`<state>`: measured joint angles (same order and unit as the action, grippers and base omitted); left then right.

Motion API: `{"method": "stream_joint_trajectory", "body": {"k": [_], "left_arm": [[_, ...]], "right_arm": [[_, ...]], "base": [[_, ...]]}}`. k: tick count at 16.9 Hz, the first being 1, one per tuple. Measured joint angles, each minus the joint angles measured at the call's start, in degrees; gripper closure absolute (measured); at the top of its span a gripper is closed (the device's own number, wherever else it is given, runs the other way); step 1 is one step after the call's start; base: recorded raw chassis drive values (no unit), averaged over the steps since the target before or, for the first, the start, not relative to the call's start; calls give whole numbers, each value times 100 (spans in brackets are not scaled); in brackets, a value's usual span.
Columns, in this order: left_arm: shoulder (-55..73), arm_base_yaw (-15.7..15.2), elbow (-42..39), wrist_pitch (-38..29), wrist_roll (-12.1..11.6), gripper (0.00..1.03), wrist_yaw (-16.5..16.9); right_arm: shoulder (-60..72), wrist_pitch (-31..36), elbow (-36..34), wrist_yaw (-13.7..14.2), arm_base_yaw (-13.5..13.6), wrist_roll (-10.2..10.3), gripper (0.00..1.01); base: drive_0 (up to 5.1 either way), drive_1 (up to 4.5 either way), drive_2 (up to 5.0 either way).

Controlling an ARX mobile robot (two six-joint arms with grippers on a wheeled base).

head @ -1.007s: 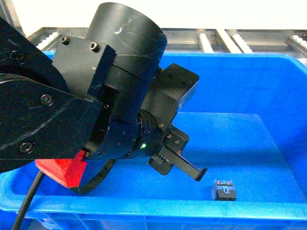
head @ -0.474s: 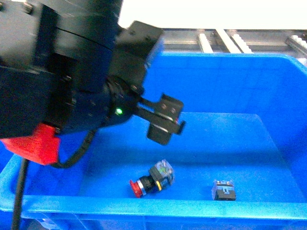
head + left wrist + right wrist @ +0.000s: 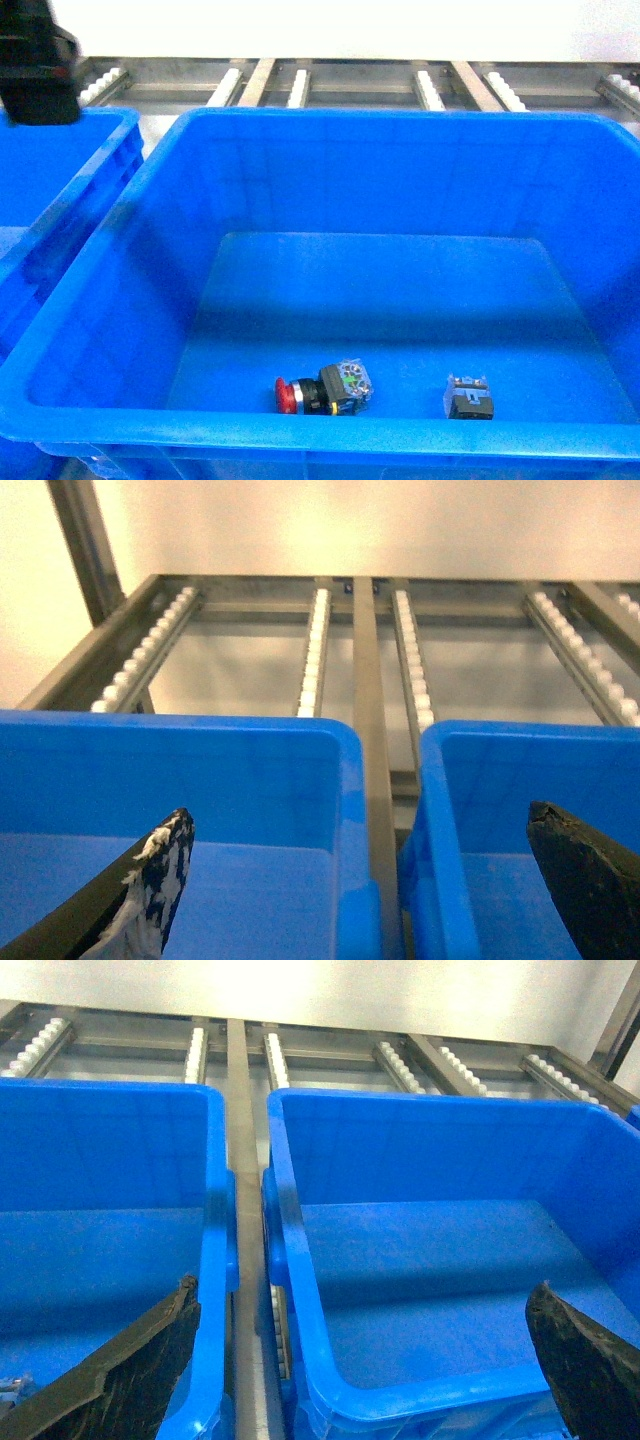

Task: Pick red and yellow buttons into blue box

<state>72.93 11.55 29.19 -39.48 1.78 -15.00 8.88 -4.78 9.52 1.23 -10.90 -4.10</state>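
red button: [image 3: 310, 390] lying on its side on the floor of the blue box [image 3: 300, 128], down near the 6 o'clock wall, red cap pointing to 9 o'clock

how it'll handle: looks small, light and rigid, hard plastic I'd guess. The round cap is probably slick and would roll in the jaws, so I'd grab the square black-and-clear body across its flat sides instead

second piece: [image 3: 468, 396] a black-and-clear block sits at about 3 o'clock from the red one, well apart. No cap colour visible from here, so can't tell if it's the yellow one

count: one red button, one unidentified block, no yellow cap in plain sight, so one of two confirmed in by my reckoning

boxes: at least two blue crates side by side; neighbour crate [image 3: 60, 190] sits at 9 o'clock of the main one

left gripper: [image 3: 365, 880] fingers spread wide, nothing between them, up over the gap between the crates

right gripper: [image 3: 365, 1370] also spread wide and empty

behind it all: roller conveyor rails [image 3: 420, 85] at 12 o'clock
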Motion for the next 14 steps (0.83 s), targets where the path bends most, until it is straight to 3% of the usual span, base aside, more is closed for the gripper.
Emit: {"method": "stream_joint_trajectory", "body": {"k": [1,2,3,5,7,9,10,11,12,13,14], "left_arm": [[-535,-116,-376,103,107,5,-31],[-1180,-37,-835,269,129,5,-223],[-1906,155,-1204,734,149,5,-354],[-3248,728,-1624,1635,229,5,-935],[-4409,1453,-1871,2494,256,5,-1749],[-4575,1512,-1888,2476,264,5,-1939],[-4544,1488,-1891,2494,269,5,-1950],[-4599,1392,-1941,2326,190,10,-1644],[-4826,1086,-2057,2374,61,20,-999],[-5051,820,-2199,2490,-28,31,-636],[-5226,568,-2273,2557,-70,42,-293]], "right_arm": [[0,0,0,0,0,0,3],[0,0,2,0,0,0,3],[0,0,2,0,0,0,3],[0,0,0,0,0,0,3],[0,0,2,0,0,0,3],[0,2,2,0,0,0,3],[2,-2,0,0,0,2,3],[-4,168,-31,-249,-70,68,6],[-127,446,-133,-968,-313,175,17],[-238,452,-214,-1180,-177,262,28],[-275,437,-302,-1198,28,282,39]], "base": [[0,0,0],[0,0,0],[0,0,0],[0,0,0],[0,0,0],[0,0,0],[0,0,0],[0,0,0],[0,0,0],[0,0,0],[0,0,0]]}}
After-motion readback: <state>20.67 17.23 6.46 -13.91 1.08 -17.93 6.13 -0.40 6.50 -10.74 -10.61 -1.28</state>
